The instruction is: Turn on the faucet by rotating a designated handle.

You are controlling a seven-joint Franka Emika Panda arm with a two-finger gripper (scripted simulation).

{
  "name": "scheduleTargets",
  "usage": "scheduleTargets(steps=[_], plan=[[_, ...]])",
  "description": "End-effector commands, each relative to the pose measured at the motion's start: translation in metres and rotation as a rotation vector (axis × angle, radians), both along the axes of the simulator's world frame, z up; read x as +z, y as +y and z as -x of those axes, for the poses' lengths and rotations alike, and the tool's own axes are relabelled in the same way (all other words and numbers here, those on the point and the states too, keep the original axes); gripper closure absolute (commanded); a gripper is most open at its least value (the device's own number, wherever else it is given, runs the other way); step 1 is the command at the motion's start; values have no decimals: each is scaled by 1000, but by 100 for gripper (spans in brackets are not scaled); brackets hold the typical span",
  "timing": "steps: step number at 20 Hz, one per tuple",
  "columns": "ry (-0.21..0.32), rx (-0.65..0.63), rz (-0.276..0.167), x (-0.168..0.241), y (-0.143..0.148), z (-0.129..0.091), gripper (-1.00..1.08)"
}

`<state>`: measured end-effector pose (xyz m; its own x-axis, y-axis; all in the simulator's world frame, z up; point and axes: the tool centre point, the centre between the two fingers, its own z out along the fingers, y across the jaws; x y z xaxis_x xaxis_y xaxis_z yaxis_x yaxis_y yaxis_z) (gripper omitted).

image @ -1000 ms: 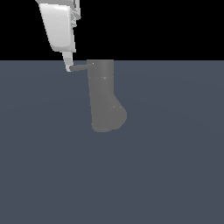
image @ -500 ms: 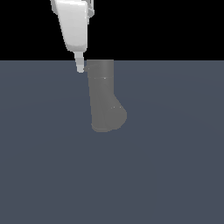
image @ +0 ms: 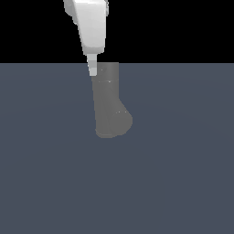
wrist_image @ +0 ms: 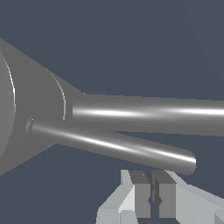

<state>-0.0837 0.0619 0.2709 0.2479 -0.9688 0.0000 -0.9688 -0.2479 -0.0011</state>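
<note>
The faucet (image: 109, 103) is a matte grey upright cylinder with a rounded bulge at its low end, standing on the dark floor. My white gripper (image: 93, 69) hangs from above, its narrow fingertip at the faucet's top edge on the exterior view's left. The handle does not show in the exterior view. In the wrist view the faucet (wrist_image: 30, 113) fills one side, and the handle (wrist_image: 113, 146) is a grey bar running out from it, its free end just beyond my gripper (wrist_image: 151, 199). The jaws are shut together with nothing between them.
The flat dark blue-grey floor (image: 183, 173) spreads around the faucet. A longer, thicker grey tube (wrist_image: 157, 113) runs out from the faucet beside the handle in the wrist view.
My gripper has moved toward the exterior view's right, up to the faucet's top. The handle, which stuck out to the left one second ago, no longer shows there.
</note>
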Motion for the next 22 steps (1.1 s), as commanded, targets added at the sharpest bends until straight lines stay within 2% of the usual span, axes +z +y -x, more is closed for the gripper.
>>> scheduleTargets(steps=[1,14,15,16,22], plan=[[-1,-32,1,0,-30,-6,108],[1,-46,0,0,-98,-21,108],[1,-46,0,0,-98,-21,108],[3,7,-3,0,-66,-19,108],[3,-1,-3,0,-77,-32,108]])
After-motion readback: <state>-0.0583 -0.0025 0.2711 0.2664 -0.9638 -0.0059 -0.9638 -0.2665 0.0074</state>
